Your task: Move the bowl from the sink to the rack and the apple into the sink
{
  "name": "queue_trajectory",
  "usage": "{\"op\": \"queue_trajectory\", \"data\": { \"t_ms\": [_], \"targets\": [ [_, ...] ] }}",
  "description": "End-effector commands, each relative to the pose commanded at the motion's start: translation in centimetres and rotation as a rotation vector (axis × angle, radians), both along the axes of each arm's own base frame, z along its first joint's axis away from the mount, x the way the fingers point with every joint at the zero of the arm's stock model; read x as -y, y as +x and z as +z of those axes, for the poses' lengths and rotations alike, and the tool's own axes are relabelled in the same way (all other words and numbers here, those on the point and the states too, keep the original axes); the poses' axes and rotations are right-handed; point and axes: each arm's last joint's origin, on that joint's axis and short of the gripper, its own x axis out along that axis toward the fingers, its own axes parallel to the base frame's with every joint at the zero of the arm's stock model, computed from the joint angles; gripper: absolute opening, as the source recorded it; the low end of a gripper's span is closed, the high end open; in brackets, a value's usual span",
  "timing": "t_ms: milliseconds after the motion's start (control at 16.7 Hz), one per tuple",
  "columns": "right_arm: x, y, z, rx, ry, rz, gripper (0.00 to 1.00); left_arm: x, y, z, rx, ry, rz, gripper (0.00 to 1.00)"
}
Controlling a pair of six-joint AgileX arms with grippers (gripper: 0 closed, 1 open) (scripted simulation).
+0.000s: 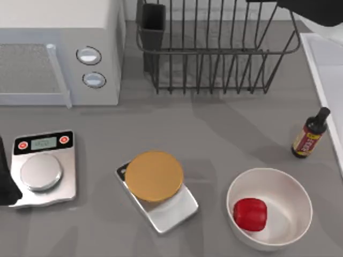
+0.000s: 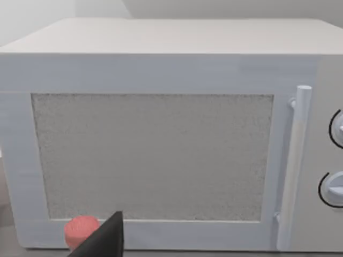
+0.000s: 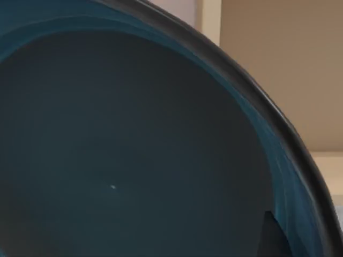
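**A:** Right arm (image 1: 316,9) is up at the far right corner of the desk (image 1: 214,134), between the rack (image 1: 214,48) and the sink (image 1: 327,64).

**B:** And its wrist view is right up against the teal bowl (image 3: 134,150). The right end effector (image 3: 270,235) is clamped on it, one finger against the inner wall by the rim. There's wall behind the bowl, so it's up in the air.

**A:** And the apple (image 1: 250,214)?

**B:** It's sitting inside the white bowl (image 1: 292,187), near right on the desk, well apart from the sink.

**A:** What about the left side?

**B:** The left end effector (image 2: 101,242) is parked at the left edge, facing the microwave (image 2: 161,69) door. Released or clenched, I can't tell.
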Motion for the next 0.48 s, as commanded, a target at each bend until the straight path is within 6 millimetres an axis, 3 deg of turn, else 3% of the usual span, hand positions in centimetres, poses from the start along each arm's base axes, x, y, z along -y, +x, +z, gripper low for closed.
{"op": "queue_trajectory", "data": {
  "t_ms": [240,480],
  "targets": [
    [-0.6,1.6,-2.0,-0.002,-0.001,-0.004,0.00,0.0,0.0,0.0,0.000,0.000,0.000,1.00],
    [-1.7,5.4,-8.0,0.008,0.011,-0.003,0.00,0.0,0.0,0.0,0.000,0.000,0.000,1.00]
  ]
}}
